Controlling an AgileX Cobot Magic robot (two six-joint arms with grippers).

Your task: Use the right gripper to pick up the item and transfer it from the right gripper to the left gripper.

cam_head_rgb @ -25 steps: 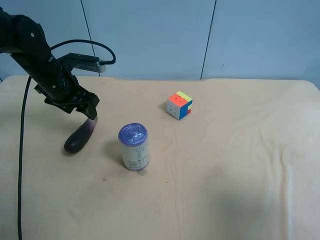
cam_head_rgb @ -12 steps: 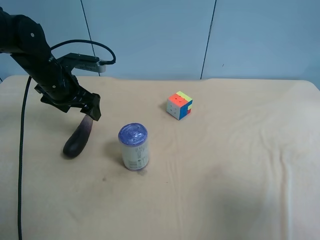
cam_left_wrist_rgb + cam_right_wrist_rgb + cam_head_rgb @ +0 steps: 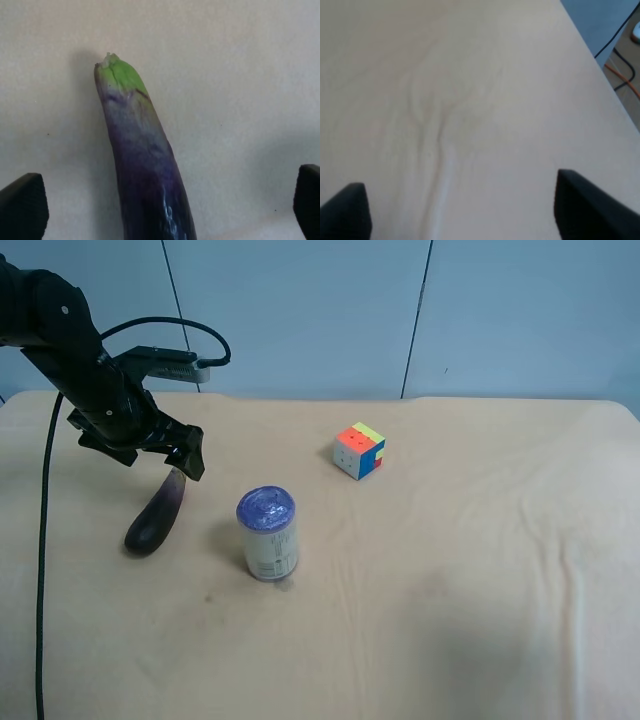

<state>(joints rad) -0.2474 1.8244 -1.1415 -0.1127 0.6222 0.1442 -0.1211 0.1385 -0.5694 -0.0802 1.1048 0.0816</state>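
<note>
Eggplant (image 3: 155, 520) lies on the table (image 3: 450, 570), released, under the spread left gripper (image 3: 185, 462); right gripper (image 3: 460, 210) also spread, empty.

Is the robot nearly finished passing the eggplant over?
The eggplant lies on the table and nothing holds it. The left gripper is open just above its green stem. The right gripper is open over bare cloth. Whether the handover already happened, these views cannot show.
</note>
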